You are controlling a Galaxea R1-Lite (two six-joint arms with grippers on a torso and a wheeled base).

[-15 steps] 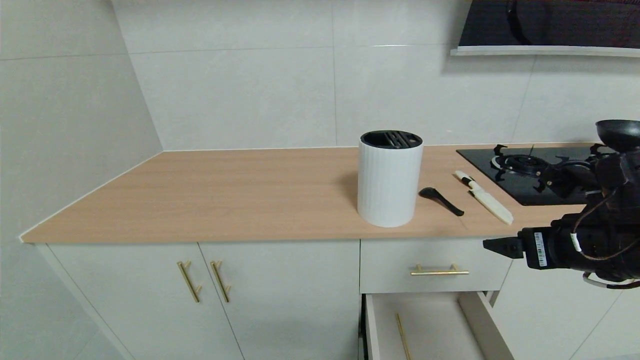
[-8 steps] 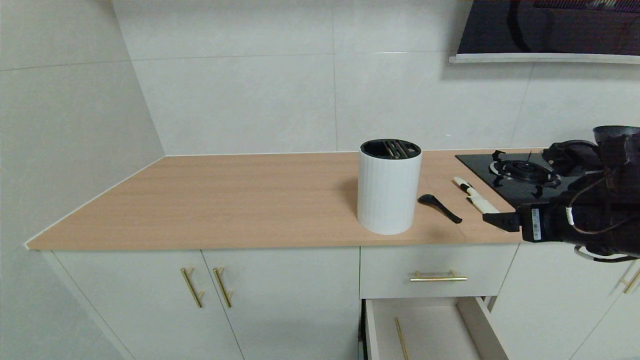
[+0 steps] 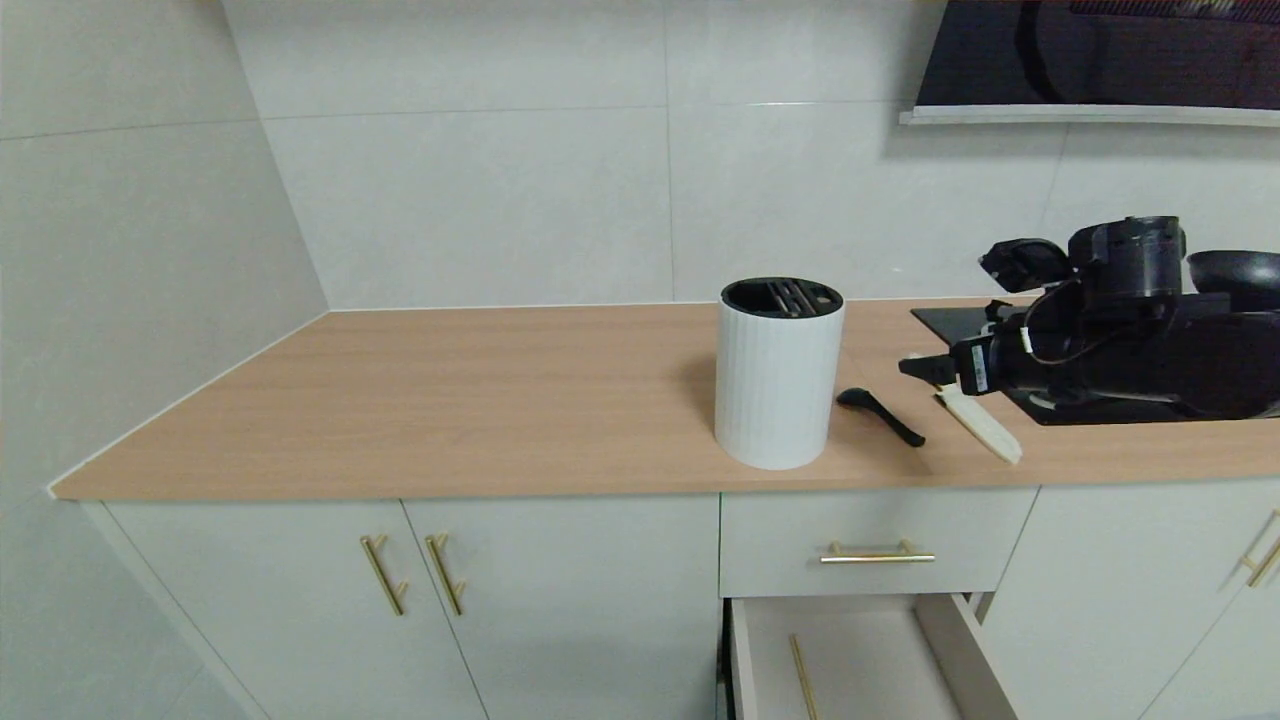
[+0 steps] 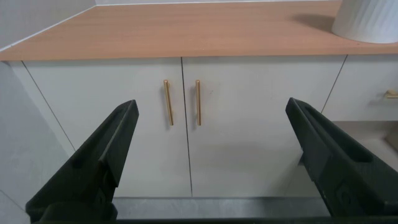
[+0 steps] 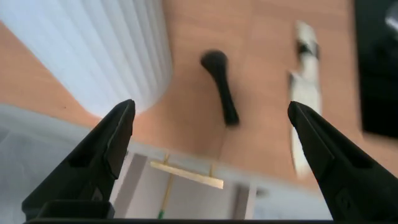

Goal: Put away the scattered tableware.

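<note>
The right gripper has been moved further in over the counter, and is now held above the handle end of the white knife. Its fingers are spread wide and nothing is held, so a pick is likely being started. The black spoon is lying between the knife and the white holder. The knife tip is close to the near edge, above the open drawer. Little room is left between the holder and the stove. The left gripper is held low by the cupboard doors, spread wide and empty
</note>
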